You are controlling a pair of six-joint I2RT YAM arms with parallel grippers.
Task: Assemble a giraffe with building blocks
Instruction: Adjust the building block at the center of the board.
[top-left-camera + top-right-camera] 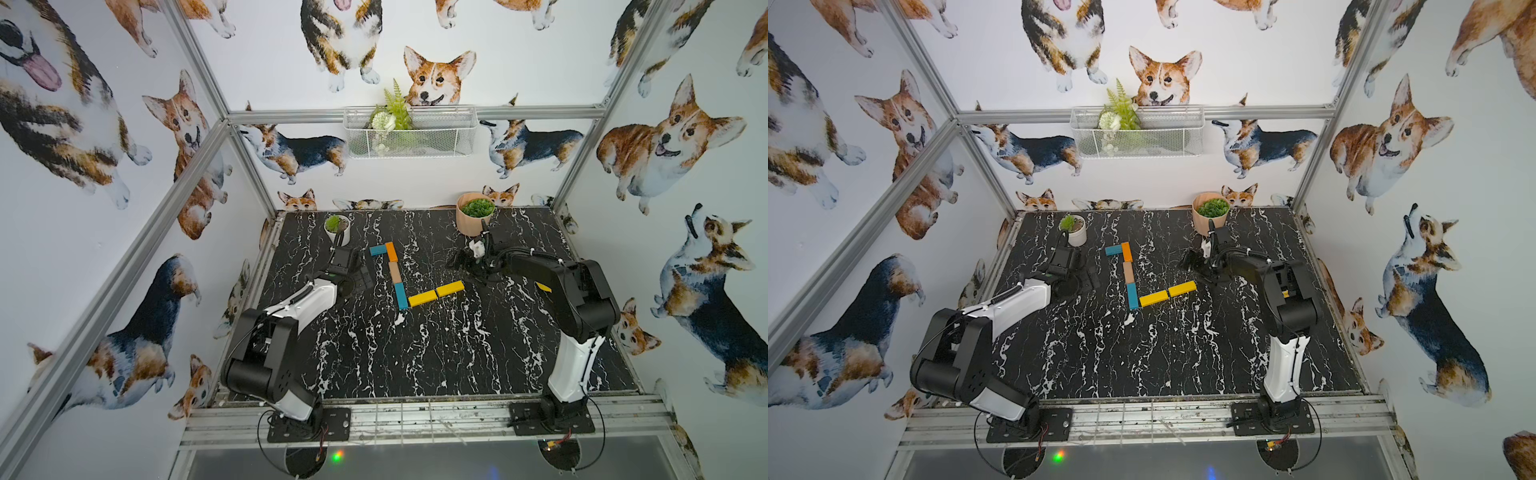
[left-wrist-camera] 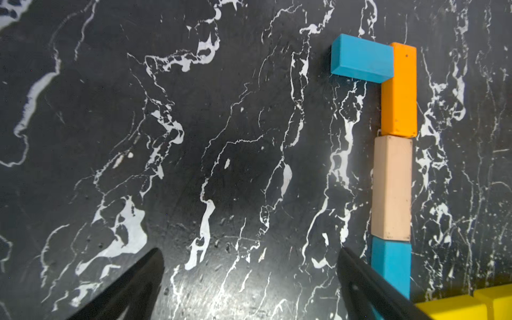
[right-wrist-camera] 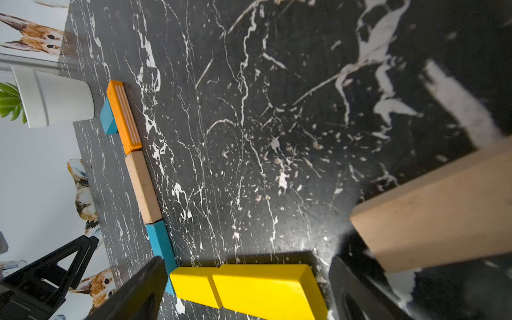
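Note:
The giraffe lies flat on the black marble table [image 1: 415,353] in both top views. A teal block [image 1: 377,250] butts the top of an orange block [image 1: 391,252]. Below them run a tan block [image 1: 395,272] and a second teal block [image 1: 401,296], and two yellow blocks [image 1: 422,298] [image 1: 450,288] extend right. My left gripper [image 1: 361,278] [image 2: 249,257] stands open just left of the neck, holding nothing. My right gripper [image 1: 461,262] [image 3: 246,266] is open above the far yellow block's [image 3: 266,291] end without touching it. A blurred tan block [image 3: 432,216] sits outside one finger.
A white pot [image 1: 337,228] with a plant stands at the back left, a tan pot [image 1: 475,214] at the back right close behind my right gripper. A wire basket [image 1: 409,131] hangs on the back wall. A yellow piece [image 1: 543,286] peeks from under the right arm.

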